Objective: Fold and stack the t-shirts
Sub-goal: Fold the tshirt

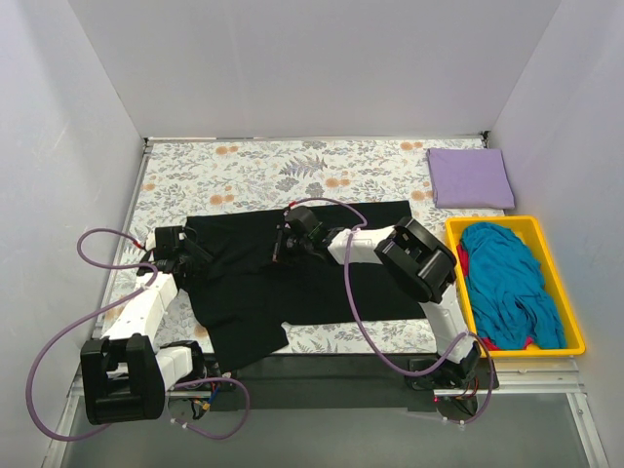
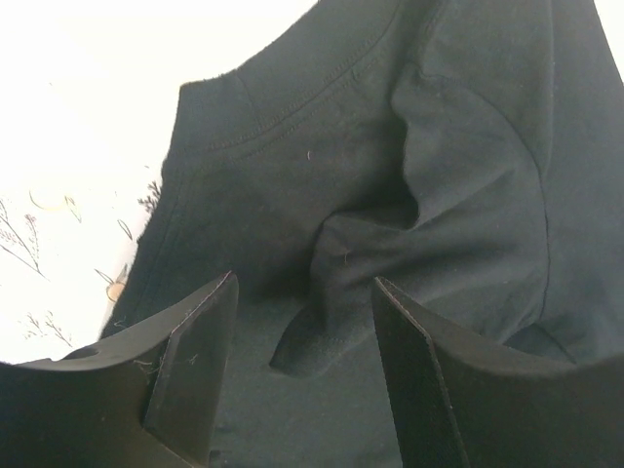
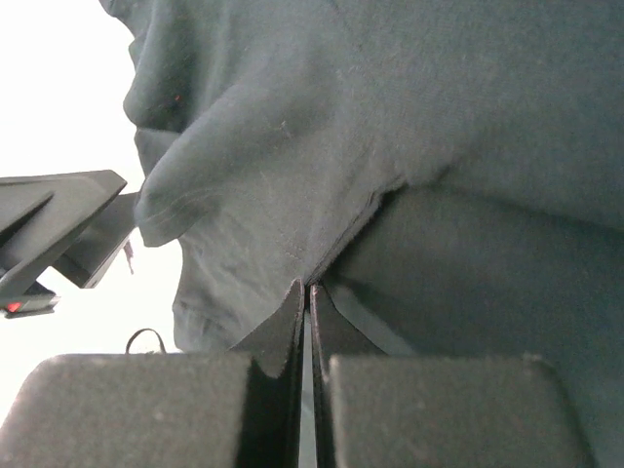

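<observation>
floral cloth (image 1: 244, 171) | black t-shirt (image 1: 253, 283) spread | lavender t-shirt (image 1: 470, 177) folded | yellow tray (image 1: 526, 348)

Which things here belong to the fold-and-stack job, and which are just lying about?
Belong to the job: black t-shirt, spread out in the middle; folded purple t-shirt, far right; teal t-shirt, heaped in the yellow tray; pink t-shirt, mostly hidden under the teal one.

Just lying about: floral cloth under everything; the yellow tray itself.

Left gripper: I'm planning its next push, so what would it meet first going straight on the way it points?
The black t-shirt: a raised wrinkle lies just ahead of the open left gripper. Depth is unclear, but nothing else shows there.
</observation>
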